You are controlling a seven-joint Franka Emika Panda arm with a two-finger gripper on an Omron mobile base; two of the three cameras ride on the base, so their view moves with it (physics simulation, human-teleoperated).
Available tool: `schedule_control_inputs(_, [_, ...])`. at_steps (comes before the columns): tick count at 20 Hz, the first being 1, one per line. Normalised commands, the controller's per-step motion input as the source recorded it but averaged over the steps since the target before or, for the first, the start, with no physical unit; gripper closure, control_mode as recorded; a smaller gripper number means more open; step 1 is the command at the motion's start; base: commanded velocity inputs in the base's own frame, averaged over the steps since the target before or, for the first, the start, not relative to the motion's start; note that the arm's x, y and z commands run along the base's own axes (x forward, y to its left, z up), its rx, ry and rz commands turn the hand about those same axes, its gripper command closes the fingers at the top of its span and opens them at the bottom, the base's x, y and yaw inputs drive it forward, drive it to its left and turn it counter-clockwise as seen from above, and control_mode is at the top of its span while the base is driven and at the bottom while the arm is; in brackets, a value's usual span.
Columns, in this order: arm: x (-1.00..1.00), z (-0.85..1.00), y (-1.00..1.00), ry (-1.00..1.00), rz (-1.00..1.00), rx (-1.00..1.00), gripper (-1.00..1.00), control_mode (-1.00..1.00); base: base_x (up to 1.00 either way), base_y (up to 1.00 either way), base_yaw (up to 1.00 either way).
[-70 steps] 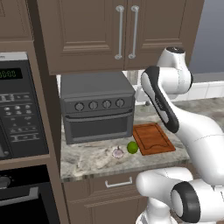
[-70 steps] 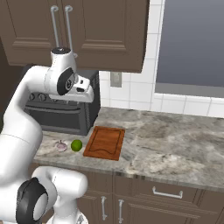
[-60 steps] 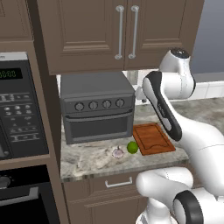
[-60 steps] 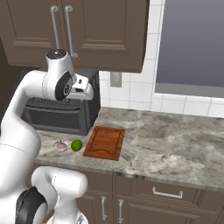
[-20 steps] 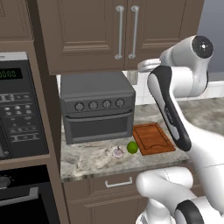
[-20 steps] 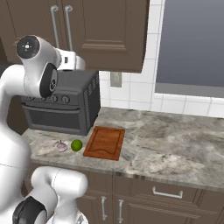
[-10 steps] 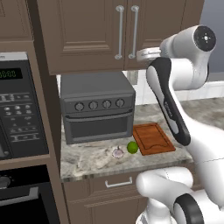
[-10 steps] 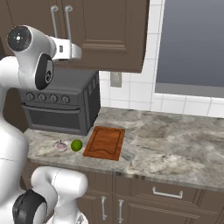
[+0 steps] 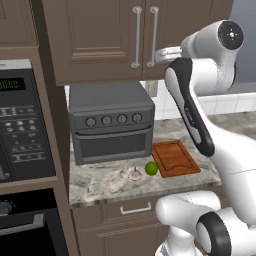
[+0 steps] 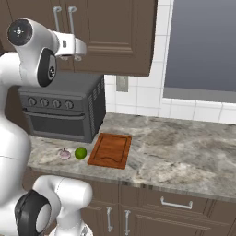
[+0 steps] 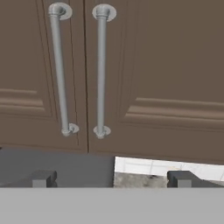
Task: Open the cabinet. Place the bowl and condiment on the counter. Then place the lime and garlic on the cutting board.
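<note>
Speckled stone bench (image 9: pixel 107 181) carries, nearest its front edge, the garlic (image 9: pixel 134 174) and the lime (image 9: pixel 151 168), close together, with the lime just left of the cutting board (image 9: pixel 174 158), which lies bare. Behind them stands a dark toaster oven (image 9: pixel 110 122). Higher up, the hand (image 11: pixel 112 178) is raised before the cabinet (image 11: pixel 162 78), its fingers spread wide and holding nothing. Both cabinet doors are closed, and the two silver bar handles (image 11: pixel 101 70) run side by side ahead of the fingers.
</note>
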Motion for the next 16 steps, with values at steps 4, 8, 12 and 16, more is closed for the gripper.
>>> schedule_control_inputs(4, [0.38,0.00,0.01,-0.01,-0.01,-0.03,-1.00,-1.00,0.00,0.00,0.00])
schedule_control_inputs(8, [0.41,0.00,0.00,0.00,0.00,-0.03,-1.00,-1.00,0.00,0.00,0.00])
schedule_control_inputs(12, [0.45,0.00,0.00,-0.03,0.00,-0.01,-1.00,-1.00,0.00,0.00,0.00])
schedule_control_inputs(16, [0.47,0.00,0.00,-0.02,0.00,-0.01,-1.00,-1.00,0.00,0.00,0.00])
